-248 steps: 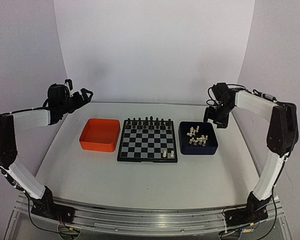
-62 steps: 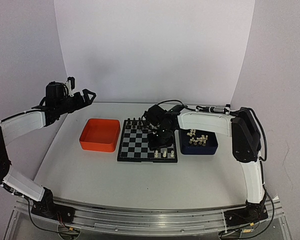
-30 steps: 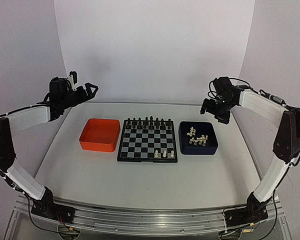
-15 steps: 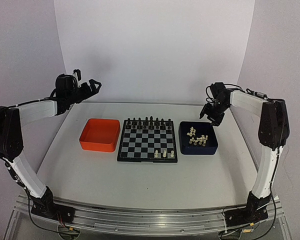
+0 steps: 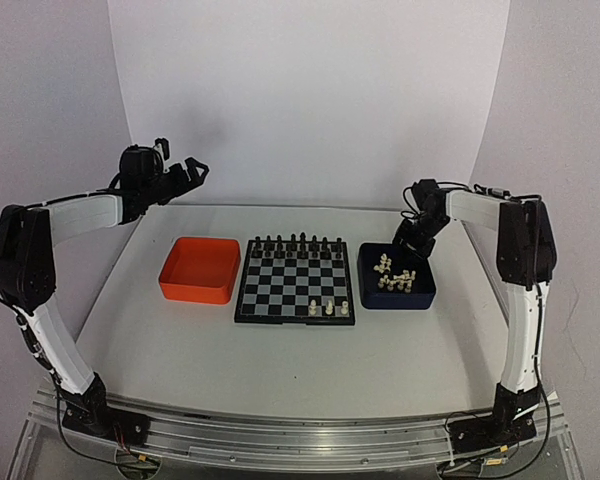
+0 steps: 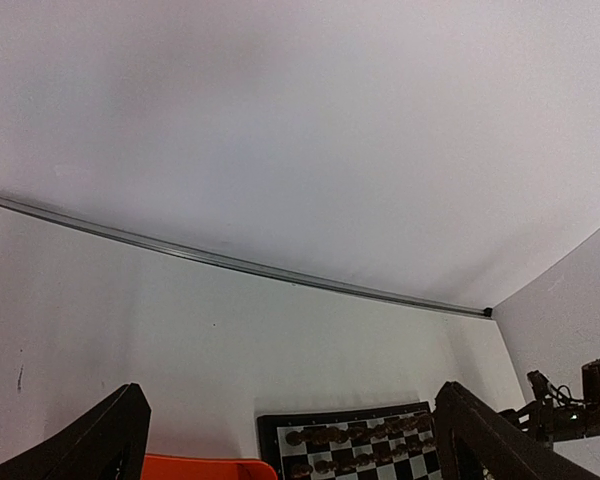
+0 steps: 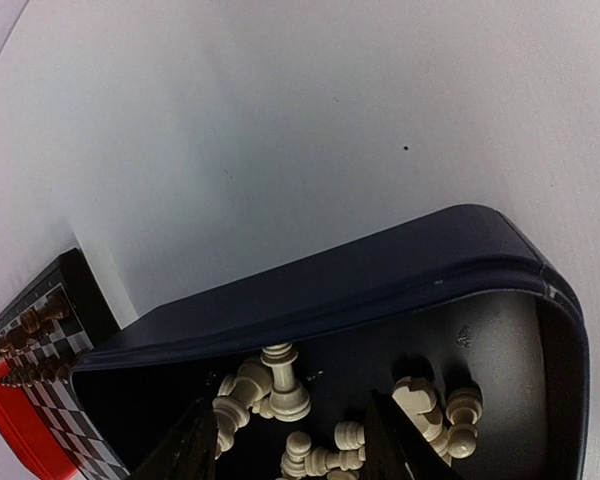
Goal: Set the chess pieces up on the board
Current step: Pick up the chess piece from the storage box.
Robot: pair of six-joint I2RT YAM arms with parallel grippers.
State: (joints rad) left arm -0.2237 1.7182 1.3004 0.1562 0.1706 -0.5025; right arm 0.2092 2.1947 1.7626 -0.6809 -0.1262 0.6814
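The board (image 5: 280, 290) lies mid-table with black pieces along its far rows and three cream chess pieces (image 5: 328, 307) on its near right squares. More cream chess pieces (image 7: 288, 385) lie heaped in the dark blue tray (image 7: 380, 280) (image 5: 397, 301), which sits right of the board. My right gripper (image 5: 413, 240) hangs over that tray's far side, tilted down. In its wrist view its jaws (image 7: 290, 450) stand partly apart above the heap, holding nothing. My left gripper (image 5: 185, 172) is raised at the far left, wide open and empty (image 6: 295, 455).
An orange tray (image 5: 193, 293) with nothing in it sits left of the board. The left wrist view catches the board's far edge (image 6: 270, 430), the orange tray's corner (image 6: 195, 467) and the right arm (image 6: 570, 415). White walls close in behind and beside the table.
My right arm has come down from mid-air to the blue tray's far side, and its jaws have narrowed. A third cream piece has joined the two on the board. The left arm drifted slightly.
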